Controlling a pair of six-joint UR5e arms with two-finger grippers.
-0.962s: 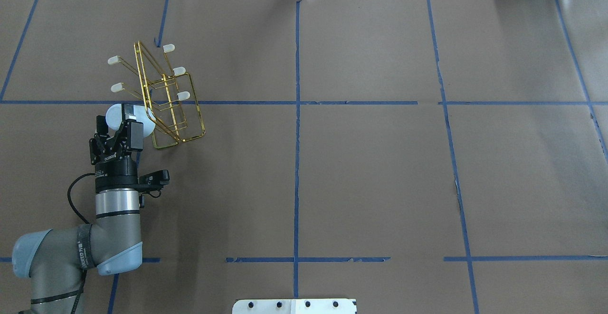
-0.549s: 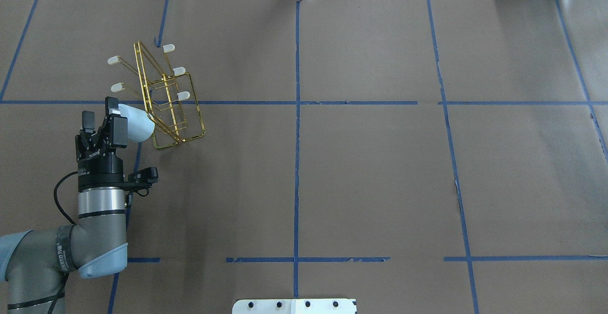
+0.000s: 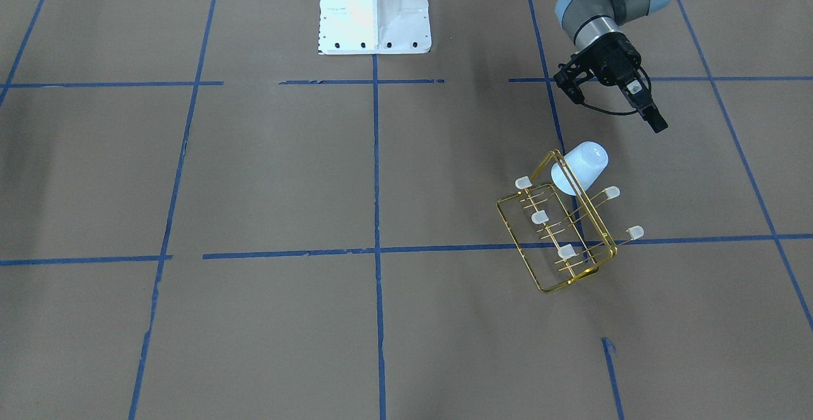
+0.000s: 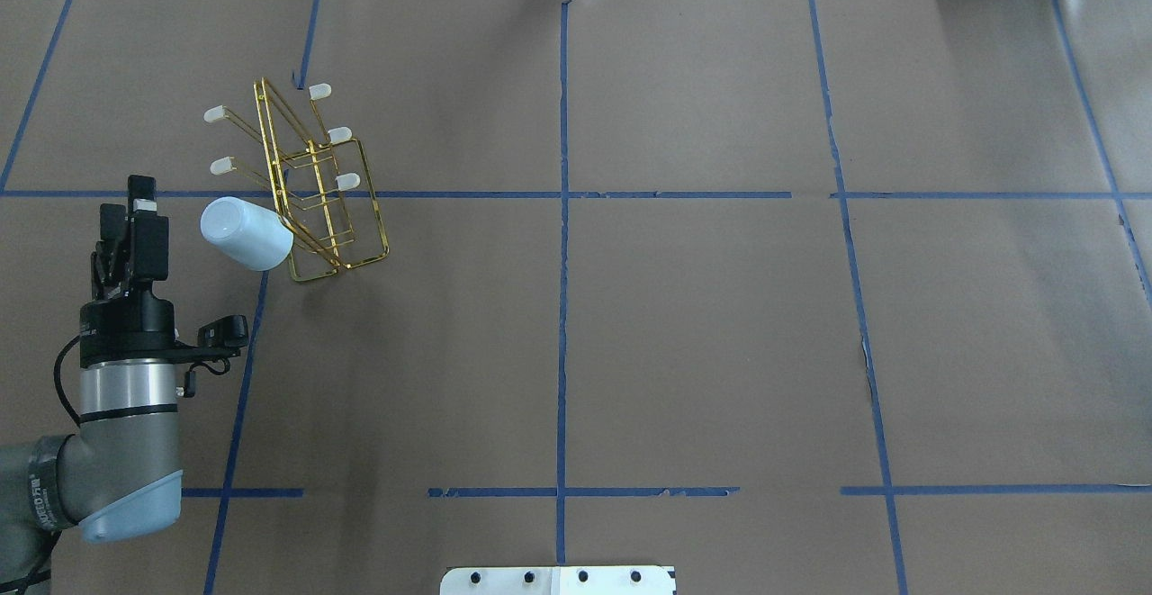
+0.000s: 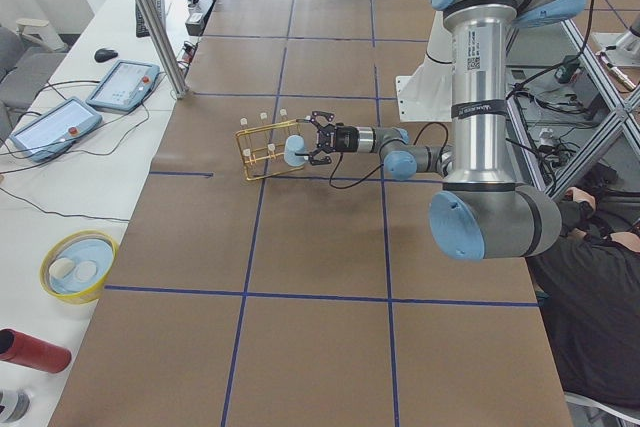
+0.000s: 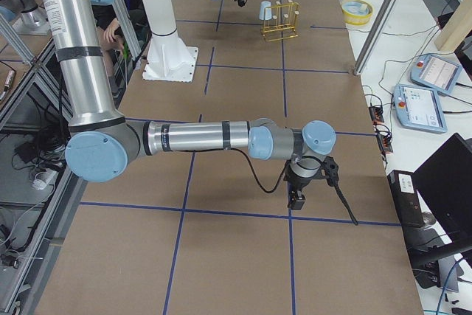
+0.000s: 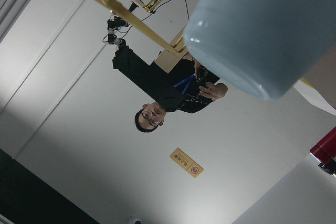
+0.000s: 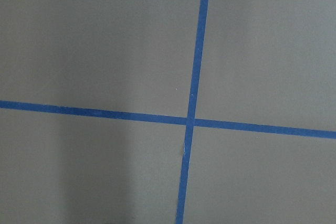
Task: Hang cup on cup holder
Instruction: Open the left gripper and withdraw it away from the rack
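Cup's up on the rack, and my left pincer is off it!

My left pincer stands wide open with nothing between the fingers, just beside the cup and not touching it. The cup sits tilted at the near end of the cup holder, mouth in against the gold wire, closed base pointing out towards me; the prong under it is hidden. My right pincer hangs well apart over the blue tape cross, and whether it is open or closed I cannot tell.
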